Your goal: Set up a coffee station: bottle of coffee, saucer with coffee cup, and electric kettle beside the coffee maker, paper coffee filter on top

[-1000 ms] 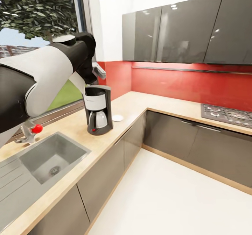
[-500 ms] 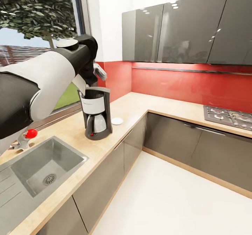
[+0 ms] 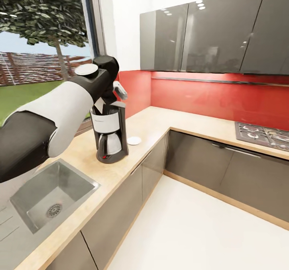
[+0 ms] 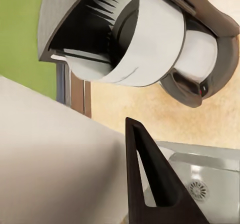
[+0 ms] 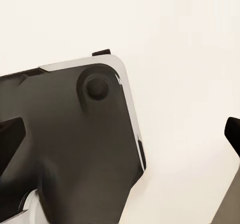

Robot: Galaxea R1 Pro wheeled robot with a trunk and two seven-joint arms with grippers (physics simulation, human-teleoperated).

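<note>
Head view, left to right. Far left: window with a leafy tree point(image 3: 44, 13) and green lawn outside. Lower left: steel sink point(image 3: 52, 197) set into the light beige speckled tabletop point(image 3: 160, 121) with wood-coloured edge, over grey cabinets.

Left arm point(image 3: 52, 117), white and black, runs from the left edge toward the upper centre-left; its wrist end sits right at the top of the tall black coffee maker with silver-white filter housing and glass carafe point(image 3: 110, 135). The machine stands upright on the tabletop between sink and corner. Whether the arm touches it: cannot tell.

Just right of the coffee maker, a small round white saucer point(image 3: 134, 140) lies flat on the tabletop, close beside but apart.

Centre to right: red backsplash, glossy grey wall cabinets point(image 3: 208, 33) above. Far right edge: gas hob point(image 3: 263, 135) set in the tabletop. White floor fills the lower right.

Left wrist view: one black finger point(image 4: 155, 184) in the foreground; a broad pale blurred surface covers the other side. State of the left jaws: cannot tell. Beyond, the coffee maker's open top and carafe, and the sink drain.

Right wrist view: two dark fingertips at opposite edges, jaws wide apart, nothing between them. A dark plate with bright edge, part of the robot, over pale floor.
</note>
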